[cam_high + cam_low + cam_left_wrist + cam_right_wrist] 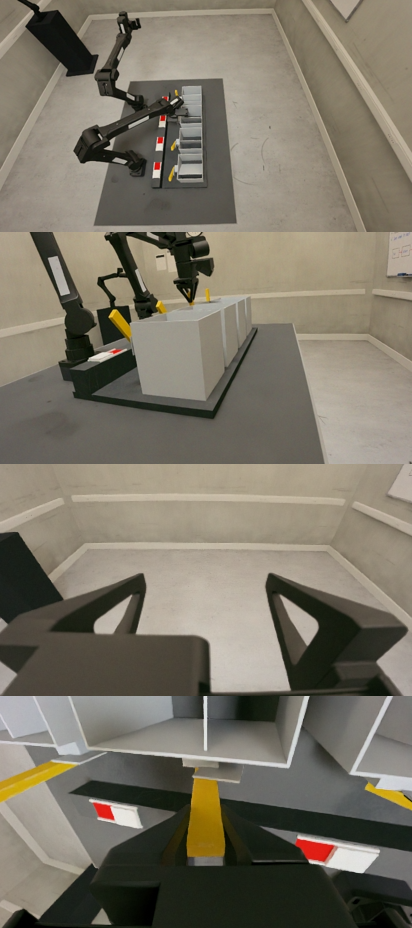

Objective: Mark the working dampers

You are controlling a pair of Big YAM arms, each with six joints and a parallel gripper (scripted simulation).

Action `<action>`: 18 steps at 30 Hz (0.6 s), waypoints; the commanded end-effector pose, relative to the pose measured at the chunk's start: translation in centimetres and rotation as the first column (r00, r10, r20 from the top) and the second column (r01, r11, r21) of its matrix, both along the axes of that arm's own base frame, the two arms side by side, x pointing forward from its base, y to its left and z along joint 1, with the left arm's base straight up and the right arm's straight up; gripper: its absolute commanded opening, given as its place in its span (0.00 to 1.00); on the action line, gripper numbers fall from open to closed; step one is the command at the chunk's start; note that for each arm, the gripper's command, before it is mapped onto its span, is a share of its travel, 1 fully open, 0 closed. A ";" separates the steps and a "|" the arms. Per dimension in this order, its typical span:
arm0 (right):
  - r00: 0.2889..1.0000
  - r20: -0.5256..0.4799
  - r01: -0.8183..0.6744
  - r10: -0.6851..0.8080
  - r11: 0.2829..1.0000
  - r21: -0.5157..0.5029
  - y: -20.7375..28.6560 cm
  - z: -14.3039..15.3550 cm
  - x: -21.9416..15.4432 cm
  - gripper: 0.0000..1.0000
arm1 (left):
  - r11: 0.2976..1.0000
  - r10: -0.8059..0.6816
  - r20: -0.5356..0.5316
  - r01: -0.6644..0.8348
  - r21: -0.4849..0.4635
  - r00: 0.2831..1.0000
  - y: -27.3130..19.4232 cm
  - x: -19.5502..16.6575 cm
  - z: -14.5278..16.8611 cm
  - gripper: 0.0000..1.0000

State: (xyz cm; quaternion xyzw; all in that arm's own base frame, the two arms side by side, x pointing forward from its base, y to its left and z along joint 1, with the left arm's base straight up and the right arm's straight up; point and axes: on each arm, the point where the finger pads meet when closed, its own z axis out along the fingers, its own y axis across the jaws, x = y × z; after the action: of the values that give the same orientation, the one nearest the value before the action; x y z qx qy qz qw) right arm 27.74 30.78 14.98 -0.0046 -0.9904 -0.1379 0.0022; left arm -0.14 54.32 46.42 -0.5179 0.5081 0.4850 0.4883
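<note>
The right gripper's fingers (176, 121) (190, 303) are closed in on both flat sides of a yellow lever (192, 303) (205, 818), seemingly clamping it, though the dark pads are hard to read against it. The lever runs from just below the upper middle of the right wrist frame down between the pads. It belongs to the second damper box (190, 124) (242, 322) (165, 755) from the top of the row in the top view, where the right arm (129, 120) reaches over from the lower left.

That damper's slider (162, 121) shows red, near the center of the top frame. The slider at the upper end of the row (164, 98) (116, 813) is partly covered by the arm in the top view but also shows red. The third slider (159, 143) (337, 853) and the bottom slider (156, 170) (107, 355) are red too, each with its white cover beside the red patch. All four gray dampers stand in one row behind the sliders; the nearest yellow lever (171, 174) (120, 324) leans toward the upper left of the exterior frame.

The left gripper (138, 23) (205, 579) has its fingers wide apart with nothing between them, at the upper left of the top view.
</note>
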 end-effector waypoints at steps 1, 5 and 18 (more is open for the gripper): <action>0.999 0.035 -0.001 0.000 0.999 0.034 0.9 1.5 0.5 0.17 | 0.999 0.004 -0.013 -0.003 0.053 1.000 0.2 -0.4 3.6 1.00; 0.999 0.033 0.000 -0.001 0.999 0.034 0.7 1.3 0.4 0.17 | 0.999 0.004 -0.013 -0.003 0.053 1.000 0.2 -0.4 3.6 1.00; 0.999 0.038 -0.002 0.000 0.998 0.059 0.0 1.3 0.7 0.17 | 0.999 0.004 -0.013 -0.003 0.053 1.000 0.2 -0.4 3.6 1.00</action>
State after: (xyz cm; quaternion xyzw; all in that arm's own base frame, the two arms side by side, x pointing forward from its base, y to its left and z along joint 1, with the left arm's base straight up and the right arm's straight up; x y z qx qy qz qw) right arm 27.72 30.67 14.96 -0.0047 -0.9892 -0.1467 0.0000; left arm -0.14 54.32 46.42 -0.5179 0.5081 0.4850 0.4883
